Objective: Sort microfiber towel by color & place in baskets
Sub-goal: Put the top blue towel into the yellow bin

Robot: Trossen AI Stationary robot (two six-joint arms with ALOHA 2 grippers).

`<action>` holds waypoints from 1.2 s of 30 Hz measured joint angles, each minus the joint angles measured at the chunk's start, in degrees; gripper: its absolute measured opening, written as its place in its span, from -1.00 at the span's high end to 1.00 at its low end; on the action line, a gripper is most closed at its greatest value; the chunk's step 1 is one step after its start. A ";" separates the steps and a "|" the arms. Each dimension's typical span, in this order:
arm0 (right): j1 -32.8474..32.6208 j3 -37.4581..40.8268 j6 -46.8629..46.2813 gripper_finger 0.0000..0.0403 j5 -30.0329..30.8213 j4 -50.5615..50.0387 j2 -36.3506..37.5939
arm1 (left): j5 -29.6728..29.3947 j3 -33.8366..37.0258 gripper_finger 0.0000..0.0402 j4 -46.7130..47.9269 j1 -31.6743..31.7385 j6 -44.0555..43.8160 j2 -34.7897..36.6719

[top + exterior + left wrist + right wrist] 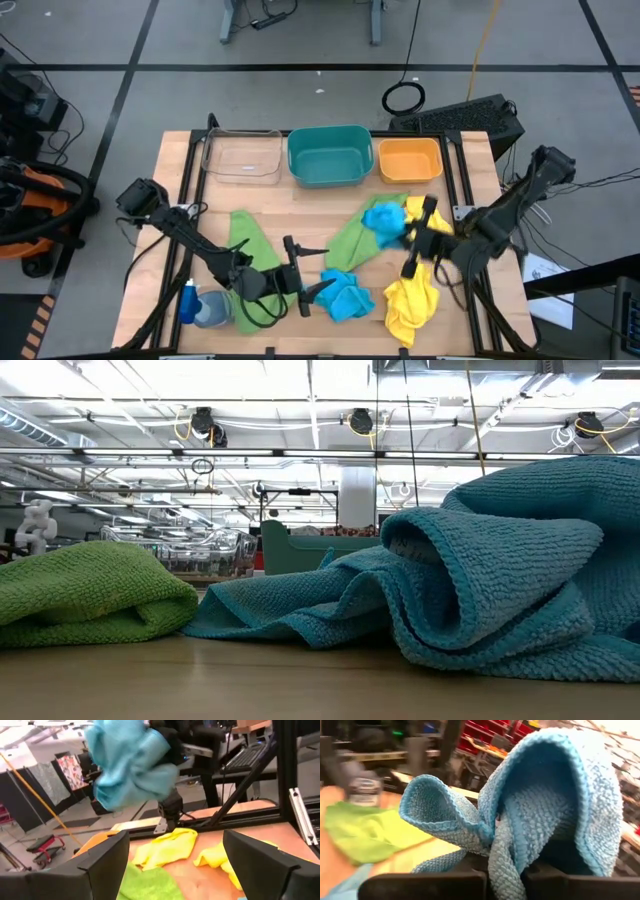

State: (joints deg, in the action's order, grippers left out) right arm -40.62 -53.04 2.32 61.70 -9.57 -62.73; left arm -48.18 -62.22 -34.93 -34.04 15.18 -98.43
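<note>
Table: we see a wooden top carrying three baskets in a row along the far edge, well beyond both grippers.
Teal basket: the largest, in the middle of the row; we see nothing inside it.
Clear basket: to the teal one's left, nothing inside that we can make out.
Orange basket: the smallest, nearest the right gripper, nothing inside.
Right gripper: we see it raised over the table's right half, fingers pinched on a light blue towel that bunches out in front of them.
Left gripper: we see it raised over the near middle of the table, fingers spread wide with nothing between them.
Loose towels: a second blue towel lies below the left gripper's tips; a green towel lies behind that arm; another green one lies between the two grippers; a yellow towel lies under the right arm.
Low view only: we get the blue and green towels close up, the teal basket small behind them.
Left wrist view only: we see the held towel hanging clear above the table.
</note>
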 joint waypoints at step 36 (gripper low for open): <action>57.88 16.28 -24.87 0.91 -22.32 -28.19 16.75 | 17.57 0.02 -0.62 8.52 5.04 -10.42 0.00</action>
State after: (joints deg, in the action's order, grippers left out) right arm 17.26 -36.75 -22.55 39.38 -37.76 -45.98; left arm -30.61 -62.19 -26.41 -28.99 4.75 -98.43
